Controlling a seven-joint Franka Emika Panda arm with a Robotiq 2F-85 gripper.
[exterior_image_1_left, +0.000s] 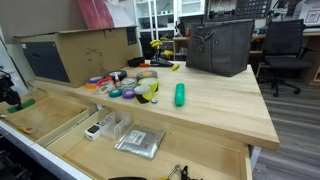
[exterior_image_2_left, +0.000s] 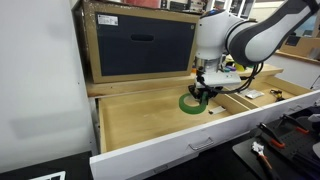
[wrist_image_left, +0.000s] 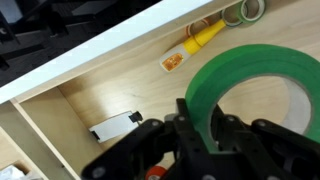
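A robot arm reaches down into a wide, open wooden drawer (exterior_image_2_left: 140, 122). Its end effector (exterior_image_2_left: 203, 93) is pinching a green tape roll (exterior_image_2_left: 189, 103): in the wrist view one finger (wrist_image_left: 222, 124) sits inside the ring and the other outside, with the roll's wall clamped between them. The roll hangs low over the drawer's floor. I cannot tell whether it touches the wood.

Behind the drawer stands a cardboard box (exterior_image_2_left: 140, 45) with a dark front panel. In the wrist view a small white device (wrist_image_left: 115, 127) lies on the drawer floor near a corner, well apart from the roll.

In an exterior view the wooden surface (exterior_image_1_left: 230, 110) above the drawer carries a cluster of tape rolls (exterior_image_1_left: 140, 85), a green cylinder (exterior_image_1_left: 180, 94) lying beside them and a gray bag (exterior_image_1_left: 220, 45) farther back.
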